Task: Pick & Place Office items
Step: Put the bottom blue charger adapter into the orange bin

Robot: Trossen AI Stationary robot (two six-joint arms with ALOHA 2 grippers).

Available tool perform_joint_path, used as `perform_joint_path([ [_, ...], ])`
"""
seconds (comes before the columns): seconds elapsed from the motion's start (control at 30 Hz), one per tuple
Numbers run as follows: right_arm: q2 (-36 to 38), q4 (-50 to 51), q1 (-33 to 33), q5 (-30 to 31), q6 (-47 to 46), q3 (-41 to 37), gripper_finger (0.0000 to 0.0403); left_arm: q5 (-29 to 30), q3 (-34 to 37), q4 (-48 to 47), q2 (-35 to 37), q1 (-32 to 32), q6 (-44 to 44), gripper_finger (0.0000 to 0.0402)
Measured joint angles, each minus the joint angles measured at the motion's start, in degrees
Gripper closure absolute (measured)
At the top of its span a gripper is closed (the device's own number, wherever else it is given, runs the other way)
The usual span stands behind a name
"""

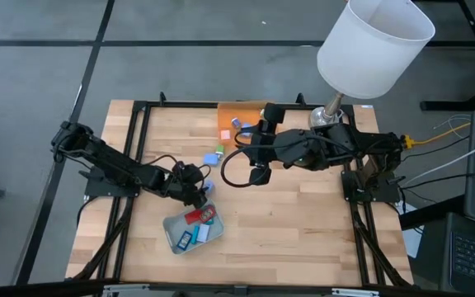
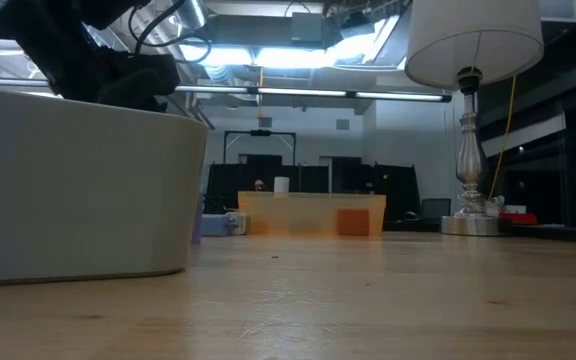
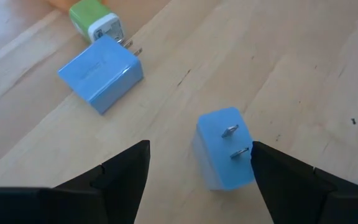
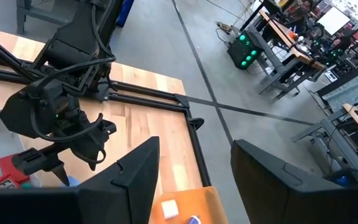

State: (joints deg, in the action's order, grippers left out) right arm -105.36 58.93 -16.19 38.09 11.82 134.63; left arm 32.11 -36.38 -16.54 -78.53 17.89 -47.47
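Wooden slatted table (image 1: pixel 303 214), white-shaded lamp (image 1: pixel 369 45) at far right corner. Left gripper (image 3: pixel 197 168) low over table, fingers spread wide, straddling small blue plastic plug block (image 3: pixel 224 148), not yet touching. Larger blue block (image 3: pixel 101 71) and green block (image 3: pixel 95 18) lie beyond. Pale grey-green rounded tray (image 1: pixel 171 233) nearby holds red and blue pieces. Right gripper (image 4: pixel 194 168) hangs above translucent orange tray (image 1: pixel 237 115), fingers apart, empty. Step judged: grasp approach. Next: descend, close squarely on block sides, clear of prongs.

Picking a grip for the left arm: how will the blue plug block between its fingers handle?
The blue plug block looks rigid and boxy, so probably stiff and unlikely to roll. Its glossy faces may slip in the open left pincer.
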Motion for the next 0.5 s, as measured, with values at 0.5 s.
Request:
perform_joint_path([
  [0.5,-0.02,0.0,3.29,-6.05,2.35,0.0,0.0206,0.7,-5.36,-5.2,-1.62,0.0,-2.97,0.012],
])
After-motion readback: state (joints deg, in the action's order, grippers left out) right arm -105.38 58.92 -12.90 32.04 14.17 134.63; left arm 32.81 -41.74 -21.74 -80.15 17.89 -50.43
